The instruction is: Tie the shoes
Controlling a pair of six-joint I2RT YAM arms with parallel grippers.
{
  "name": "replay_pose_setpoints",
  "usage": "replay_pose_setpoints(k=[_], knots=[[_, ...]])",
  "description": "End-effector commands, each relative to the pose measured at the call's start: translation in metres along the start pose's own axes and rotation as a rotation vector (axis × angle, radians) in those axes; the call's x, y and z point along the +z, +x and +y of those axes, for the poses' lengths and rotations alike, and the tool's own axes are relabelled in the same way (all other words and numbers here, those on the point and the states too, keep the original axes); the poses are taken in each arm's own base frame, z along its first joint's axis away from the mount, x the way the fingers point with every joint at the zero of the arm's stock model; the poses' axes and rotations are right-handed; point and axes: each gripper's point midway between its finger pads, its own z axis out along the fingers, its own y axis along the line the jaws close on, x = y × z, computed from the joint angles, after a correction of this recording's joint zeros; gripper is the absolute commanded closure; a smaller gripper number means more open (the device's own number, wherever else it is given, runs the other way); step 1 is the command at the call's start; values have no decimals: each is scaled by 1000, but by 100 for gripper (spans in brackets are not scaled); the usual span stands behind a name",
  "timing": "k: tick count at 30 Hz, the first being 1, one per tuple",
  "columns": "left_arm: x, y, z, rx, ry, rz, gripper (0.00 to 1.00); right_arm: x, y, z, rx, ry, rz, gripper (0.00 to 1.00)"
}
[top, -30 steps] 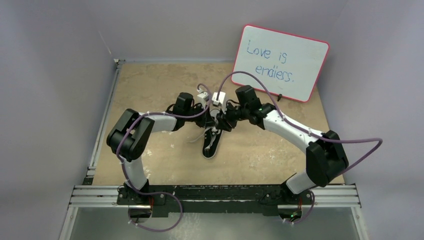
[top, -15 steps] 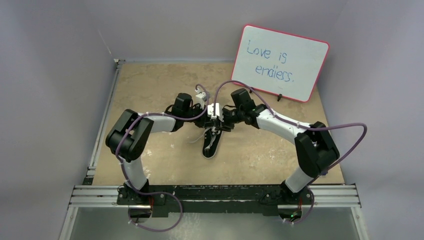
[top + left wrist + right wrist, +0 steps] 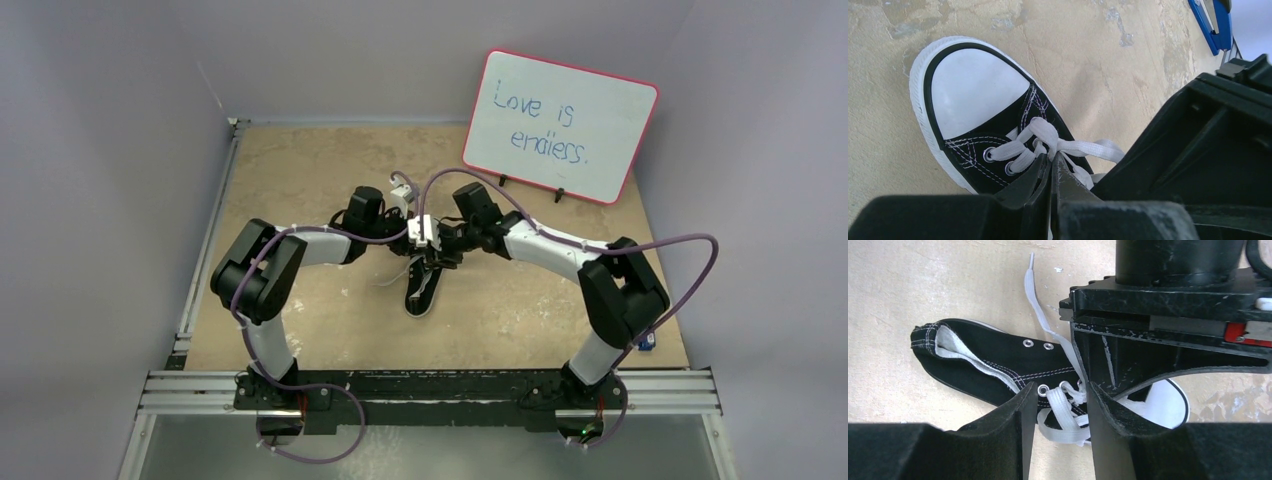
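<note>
A small black sneaker with a white toe cap lies mid-table, toe toward the back. My left gripper is shut on a white lace just above the lower eyelets. From the other side my right gripper stands open over the lacing. A loose lace loop lies between its fingers, touched by neither. Another lace end trails off across the table beyond the shoe. In the top view both grippers, left and right, meet over the shoe's throat.
A red-framed whiteboard with blue writing stands at the back right. A blue object lies on the table near the right arm's elbow. Grey walls close the left and back sides; an aluminium rail runs along the near edge.
The right arm has swung left and down onto the shoe, its jaws narrowing slightly. The left arm and the shoe have stayed put.
</note>
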Motion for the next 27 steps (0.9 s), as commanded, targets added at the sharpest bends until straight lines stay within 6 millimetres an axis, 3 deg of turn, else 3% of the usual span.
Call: replay_pose_setpoints(k=[1,9,11,13,14,18,21,23,27], knots=[[-6,-3,-17,15,57,-2,100,4,-2,-9,-49,19,13,57],[-6,-4,-19,19,67,0,100,5,9,-16,-78,62,73,64],[-6,-5,-20,20,73,0,100,3,3,-16,-74,64,63,75],[-8,-6,-22,20,74,-1,100,-1,-10,-13,-50,56,20,97],[-11,-7,-22,20,70,-3,100,-4,-18,-8,-31,38,-11,100],[-35,-18,-10,6,-4,-75,77,-12,-36,10,100,16,-115,100],[-50,-11,-4,1,-46,-94,65,-12,-43,13,154,22,-162,100],[-55,0,-4,-4,-49,-80,50,-13,-47,11,179,45,-192,100],[-57,12,-9,-40,-21,-105,41,-18,-50,10,208,64,-212,100]])
